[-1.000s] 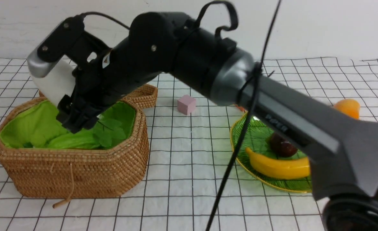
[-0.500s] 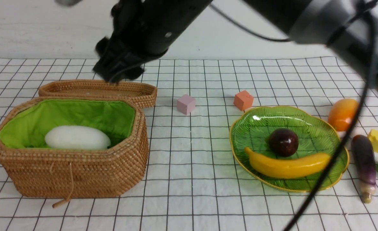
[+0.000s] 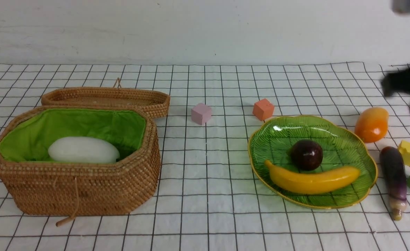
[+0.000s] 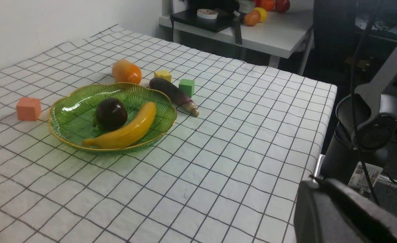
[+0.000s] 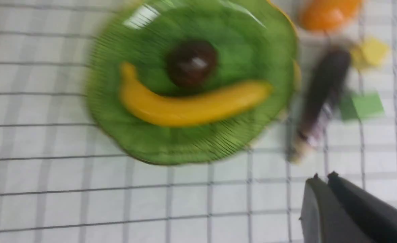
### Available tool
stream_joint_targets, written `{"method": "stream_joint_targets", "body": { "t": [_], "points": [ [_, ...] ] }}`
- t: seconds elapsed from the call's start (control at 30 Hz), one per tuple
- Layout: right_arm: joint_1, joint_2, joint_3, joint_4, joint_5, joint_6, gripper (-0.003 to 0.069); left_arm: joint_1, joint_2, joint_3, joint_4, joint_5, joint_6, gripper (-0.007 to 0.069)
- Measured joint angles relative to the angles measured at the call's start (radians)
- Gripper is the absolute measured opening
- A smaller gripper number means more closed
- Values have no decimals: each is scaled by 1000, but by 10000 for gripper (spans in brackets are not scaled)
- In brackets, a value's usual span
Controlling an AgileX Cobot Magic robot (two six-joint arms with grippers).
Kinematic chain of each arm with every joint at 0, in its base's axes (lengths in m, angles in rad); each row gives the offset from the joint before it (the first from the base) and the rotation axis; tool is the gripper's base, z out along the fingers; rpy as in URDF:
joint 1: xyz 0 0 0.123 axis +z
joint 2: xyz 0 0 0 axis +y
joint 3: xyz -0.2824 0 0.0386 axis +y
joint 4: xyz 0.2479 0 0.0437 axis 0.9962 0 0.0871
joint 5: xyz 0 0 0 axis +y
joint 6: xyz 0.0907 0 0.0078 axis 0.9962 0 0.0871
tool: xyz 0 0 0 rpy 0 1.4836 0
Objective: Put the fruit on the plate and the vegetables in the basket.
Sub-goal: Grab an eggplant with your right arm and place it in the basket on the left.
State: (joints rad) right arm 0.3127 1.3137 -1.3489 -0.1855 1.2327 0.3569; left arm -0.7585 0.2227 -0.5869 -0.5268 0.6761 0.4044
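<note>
The right wrist view is motion-blurred and its outlines are soft. It shows the right gripper as two dark fingers pressed together, clenched on nothing. In the front view this gripper is only a dark smear above the right edge of the table, partly cut off. The left gripper appears as one dark block, partly cut off; it is clenched and empty.

The basket is deep and octagonal, of coiled brown rattan with a bright green cloth lining. It stands near the left edge. Inside lies the radish, smooth, white and oval; the basket wall hides its underside. A shallow woven lid lies just behind, toward the far edge.

The plate, ribbed translucent green glass with a wavy gold rim, sits toward the right edge. It carries the long glossy banana and the round dark mangosteen, just beside each other. The glossy orange mango and the slim purple eggplant lie on the gridded cloth between plate and right edge
</note>
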Motion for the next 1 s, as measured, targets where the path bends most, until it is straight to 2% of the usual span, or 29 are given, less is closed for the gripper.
{"method": "stream_joint_targets", "body": {
  "t": [0.03, 0.1, 0.13, 0.2, 0.27, 0.37, 0.5, 0.77, 1.0],
  "points": [
    [-126, -1, 129, 29, -78, 27, 141, 0, 0, 0, -4, 1, 6, 4],
    [-214, 26, 218, 85, -157, 25, 232, 0, 0, 0, -5, 2, 6, 5],
    [-234, 30, 226, 93, -176, 22, 242, 0, 0, 0, -5, 2, 6, 5],
    [-329, 95, 286, 185, -268, -28, 358, 0, 0, 0, -6, 2, 6, 5],
    [-377, 161, 296, 247, -312, -89, 428, 0, 0, 0, -6, 2, 6, 6],
    [-422, 250, 296, 301, -386, -165, 472, 0, 0, 0, -6, 2, 6, 6],
    [-436, 335, 293, 318, -453, -188, 475, 0, 0, 0, -8, 2, 6, 8],
    [-436, 475, 292, 329, -564, -193, 435, 0, 0, 0, -10, 2, 6, 16],
    [-436, 522, 280, 313, -588, -193, 340, 0, 0, 0, -10, 5, 6, 18]
  ]
}}
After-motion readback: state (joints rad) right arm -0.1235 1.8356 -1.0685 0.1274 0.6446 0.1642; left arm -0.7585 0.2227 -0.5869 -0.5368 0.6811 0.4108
